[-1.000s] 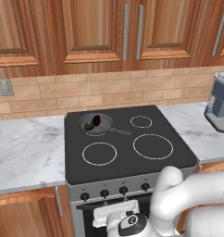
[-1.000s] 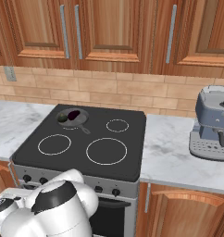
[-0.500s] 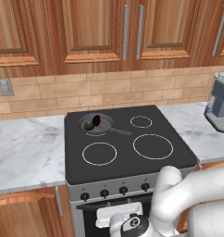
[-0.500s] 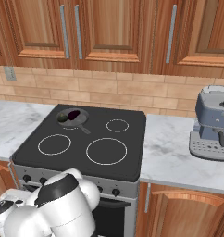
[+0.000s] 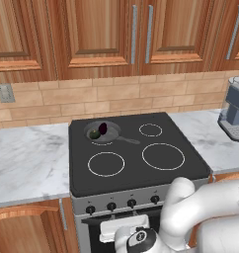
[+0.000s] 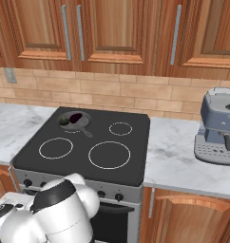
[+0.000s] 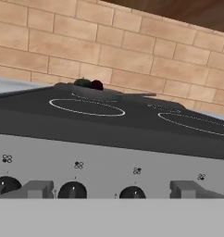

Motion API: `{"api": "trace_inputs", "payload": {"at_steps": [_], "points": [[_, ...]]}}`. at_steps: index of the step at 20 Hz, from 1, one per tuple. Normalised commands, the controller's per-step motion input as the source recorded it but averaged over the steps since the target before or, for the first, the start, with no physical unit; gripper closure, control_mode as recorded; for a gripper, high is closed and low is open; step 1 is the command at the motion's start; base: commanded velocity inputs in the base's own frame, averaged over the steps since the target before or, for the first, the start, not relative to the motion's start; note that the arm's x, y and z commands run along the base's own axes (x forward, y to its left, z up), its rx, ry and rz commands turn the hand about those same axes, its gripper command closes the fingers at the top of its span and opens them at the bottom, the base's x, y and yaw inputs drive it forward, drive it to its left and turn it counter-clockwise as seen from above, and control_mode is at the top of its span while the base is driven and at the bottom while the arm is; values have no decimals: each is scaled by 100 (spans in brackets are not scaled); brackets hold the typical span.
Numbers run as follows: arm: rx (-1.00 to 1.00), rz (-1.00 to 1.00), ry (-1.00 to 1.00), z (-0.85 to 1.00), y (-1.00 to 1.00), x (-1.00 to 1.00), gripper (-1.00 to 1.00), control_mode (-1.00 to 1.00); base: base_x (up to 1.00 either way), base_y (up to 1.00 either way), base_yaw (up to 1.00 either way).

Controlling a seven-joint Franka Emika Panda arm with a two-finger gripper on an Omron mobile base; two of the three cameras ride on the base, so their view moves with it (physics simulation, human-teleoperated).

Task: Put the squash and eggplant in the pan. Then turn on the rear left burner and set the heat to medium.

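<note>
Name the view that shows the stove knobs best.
Hand view: the knobs sit close and face-on below their burner symbols. The left base view shows them small from above; the right base view has some beside the arm.

Squash (image 5: 95, 133) left of eggplant (image 5: 103, 128), both in pan (image 5: 111, 134) on rear left burner (image 5: 101, 143) of cooktop (image 5: 136, 168).
</note>
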Motion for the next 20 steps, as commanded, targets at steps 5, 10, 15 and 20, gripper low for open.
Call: {"api": "trace_inputs", "payload": {"at_steps": [5, 10, 15, 20], "points": [[4, 5, 6, 0, -45, 53, -100, -100, 0, 0, 0], [4, 1, 11, 0, -41, 65, -100, -100, 0, 0, 0], [5, 0, 19, 0, -45, 83, -100, -100, 0, 0, 0], [5, 0, 16, -1, -42, 68, -100, -100, 0, 0, 0]]}}
